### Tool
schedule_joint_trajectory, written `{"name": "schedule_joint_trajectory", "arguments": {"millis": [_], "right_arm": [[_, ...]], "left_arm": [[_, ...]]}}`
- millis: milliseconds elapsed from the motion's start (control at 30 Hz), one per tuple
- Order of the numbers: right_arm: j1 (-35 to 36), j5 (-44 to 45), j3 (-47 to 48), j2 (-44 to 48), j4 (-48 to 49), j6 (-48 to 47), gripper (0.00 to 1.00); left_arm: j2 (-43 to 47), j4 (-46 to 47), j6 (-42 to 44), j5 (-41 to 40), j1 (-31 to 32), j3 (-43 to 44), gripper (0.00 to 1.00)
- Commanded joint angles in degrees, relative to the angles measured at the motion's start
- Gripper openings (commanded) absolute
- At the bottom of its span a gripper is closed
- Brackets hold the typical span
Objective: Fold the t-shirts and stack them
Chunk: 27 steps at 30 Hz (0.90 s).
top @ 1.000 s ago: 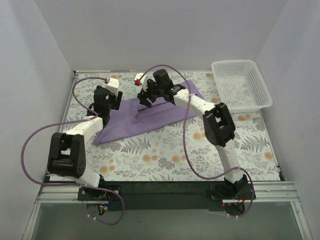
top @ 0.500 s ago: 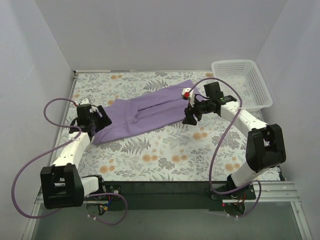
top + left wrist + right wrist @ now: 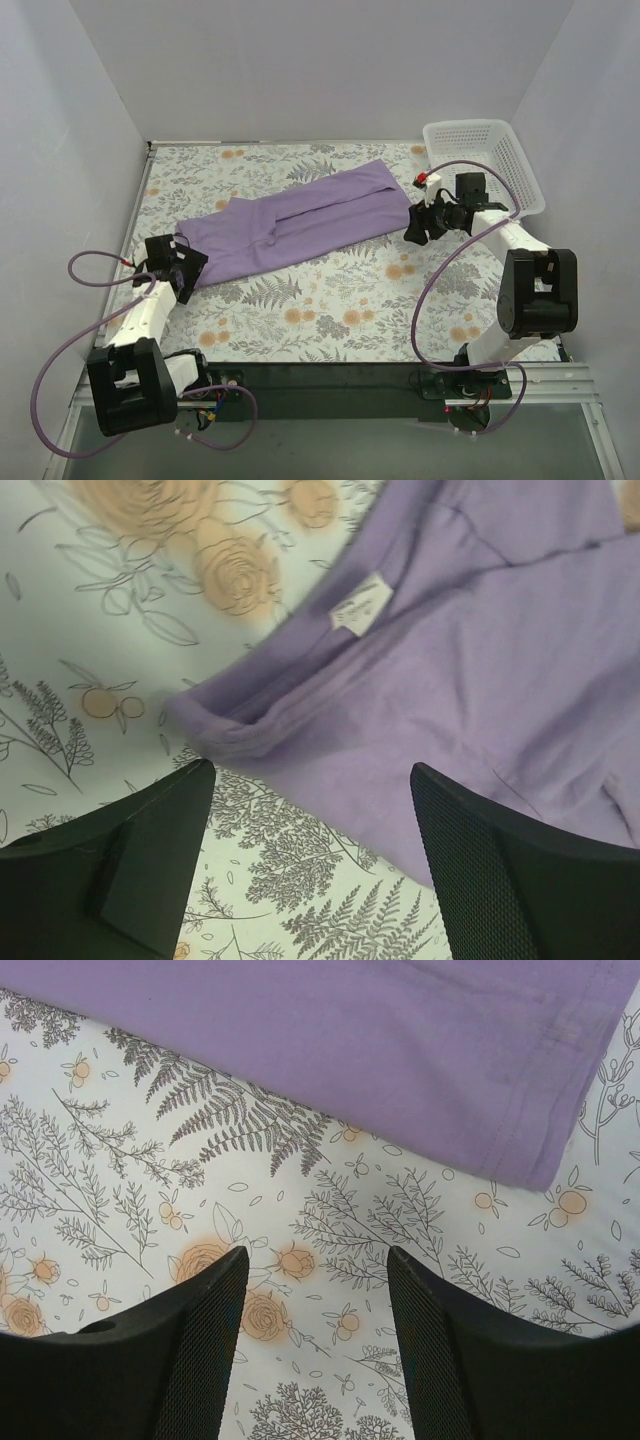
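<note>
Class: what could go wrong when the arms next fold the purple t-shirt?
The t-shirt has a rolled collar edge by the neck tag; the open left claw may pinch one layer only, dragging it crooked.
The open right claw hovers off the hem, near the white basket; a wide swing might knock it.

- Plain pale-grey walls (image 3: 330, 70) are enclosing the desk (image 3: 330, 310) on three sides.
- The desk is showing a floral-and-fern print across its top.
- Even, diffuse light is falling throughout.
</note>
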State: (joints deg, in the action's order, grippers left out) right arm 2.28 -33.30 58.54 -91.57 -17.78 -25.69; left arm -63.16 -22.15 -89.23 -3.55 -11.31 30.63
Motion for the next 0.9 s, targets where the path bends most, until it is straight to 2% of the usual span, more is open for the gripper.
{"name": "schedule_joint_trajectory", "arguments": {"millis": [0,133,233,367,467,500,567,667,733,800,867], "right_arm": [[-1.1,-2.6,-0.5,1.5,2.6,0.2,0.64],[-1.8,-5.2,-1.3,1.9,2.5,-1.0,0.65],[-1.7,-6.2,-1.5,1.7,2.4,-2.0,0.64],[-1.7,-6.1,-1.2,0.5,1.6,-3.0,0.65],[-1.7,-5.5,-0.9,-0.2,1.4,-3.1,0.65],[-1.7,-5.5,-0.9,-0.2,1.3,-3.1,0.65],[-1.7,-5.7,-0.9,0.0,1.2,-3.1,0.65],[-3.3,-5.5,-0.5,0.3,1.2,-3.3,0.65],[-3.3,-6.2,-0.3,0.3,0.2,-5.3,0.65],[-3.3,-8.8,1.7,-0.1,-2.9,-9.9,0.65],[-3.2,-12.8,3.3,-0.8,-9.6,-21.6,0.65]], "left_arm": [[-1.6,1.9,-8.4,-0.8,-0.9,-0.7,0.77],[-4.4,1.6,-9.2,-0.6,-0.9,0.2,0.75],[-3.2,0.5,-9.0,-2.5,-0.9,0.0,0.73],[-2.1,-1.0,-9.1,-5.3,-1.1,-1.2,0.56],[-3.6,-0.9,-9.3,-4.8,-1.1,-1.5,0.51],[-4.0,-0.4,-9.3,-4.8,-1.1,-1.5,0.45],[-4.8,-0.2,-9.4,-5.0,-1.2,-1.7,0.38],[-5.3,0.2,-8.9,-5.1,-1.5,-1.8,0.21],[-5.1,-0.1,-8.8,-5.4,-2.3,-1.8,0.06],[-3.9,-0.2,-8.3,-5.8,-3.4,-1.8,0.03],[-2.5,-0.6,-7.8,-5.9,-4.2,-1.7,0.01]]}}
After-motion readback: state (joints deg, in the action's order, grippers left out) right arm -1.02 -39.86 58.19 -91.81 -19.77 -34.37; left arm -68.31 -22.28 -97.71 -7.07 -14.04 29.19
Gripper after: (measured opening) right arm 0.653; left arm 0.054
